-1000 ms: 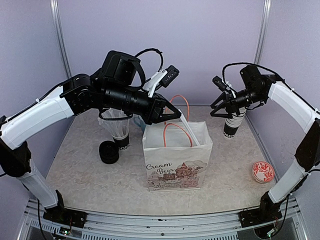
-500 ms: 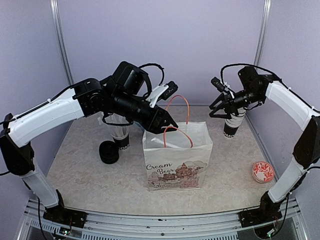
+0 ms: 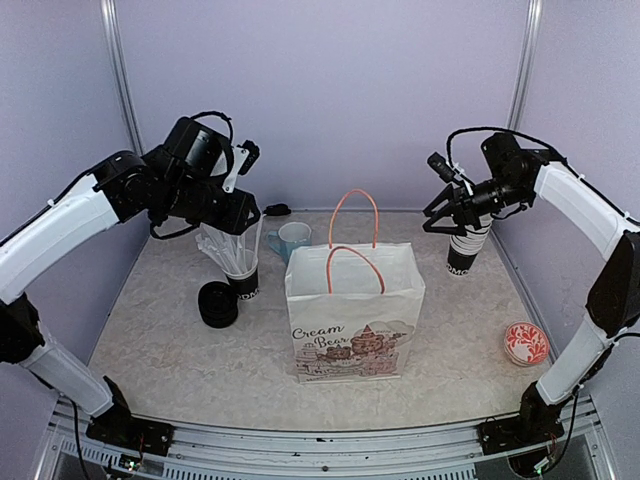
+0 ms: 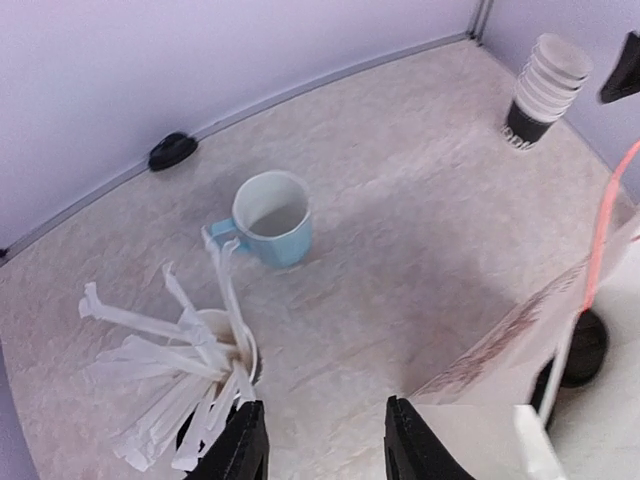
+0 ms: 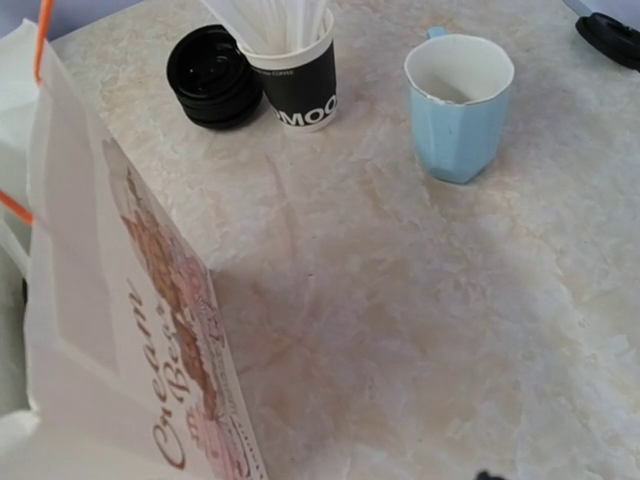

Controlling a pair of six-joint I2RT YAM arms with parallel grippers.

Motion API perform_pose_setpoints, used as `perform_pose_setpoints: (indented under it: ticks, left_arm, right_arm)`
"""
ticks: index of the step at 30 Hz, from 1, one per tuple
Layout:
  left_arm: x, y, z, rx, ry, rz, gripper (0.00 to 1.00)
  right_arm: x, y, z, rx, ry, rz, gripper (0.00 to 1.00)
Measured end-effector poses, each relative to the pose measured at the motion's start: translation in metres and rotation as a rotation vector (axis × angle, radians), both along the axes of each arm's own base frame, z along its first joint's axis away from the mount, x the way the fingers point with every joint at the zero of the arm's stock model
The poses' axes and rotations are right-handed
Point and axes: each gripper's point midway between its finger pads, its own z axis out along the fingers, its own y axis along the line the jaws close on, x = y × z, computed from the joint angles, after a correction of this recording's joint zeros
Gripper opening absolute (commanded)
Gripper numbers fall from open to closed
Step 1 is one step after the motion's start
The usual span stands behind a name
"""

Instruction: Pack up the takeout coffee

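Table (image 3: 180, 360): marbled beige, lilac walls behind.
Coffee cups (image 3: 462, 255): stacked near the table's right rear edge (likely light, crushable; hold mid-wall, gently).
Left gripper (image 4: 322, 425): partly spread, empty.
Right gripper (image 3: 450, 225): held high; open, empty.

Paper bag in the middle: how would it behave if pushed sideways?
The paper bag looks thin-walled and open-topped, so it would probably dent or slide easily. Standing tall on a narrow base, it may tip. Its orange handles look floppy.
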Motion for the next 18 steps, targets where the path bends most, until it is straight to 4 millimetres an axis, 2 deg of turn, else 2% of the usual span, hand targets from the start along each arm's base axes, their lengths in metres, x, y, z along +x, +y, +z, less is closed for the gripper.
perform_pose_setpoints:
  ticks: [4,6,18]
  left_arm:
    - [0.018,0.009,-0.051,0.132,0.052,0.060,0.40]
    - [0.027,0.010,-0.069,0.174,0.070,0.069,0.40]
    - [0.088,-0.001,-0.093,0.248,0.002,0.148,0.27]
  right_arm:
    - [-0.001,0.001,0.001,0.006,-0.001,0.005,0.65]
    - [-0.001,0.001,0.001,0.008,0.001,0.007,0.65]
    - [-0.003,0.001,-0.012,0.006,0.028,0.009,0.65]
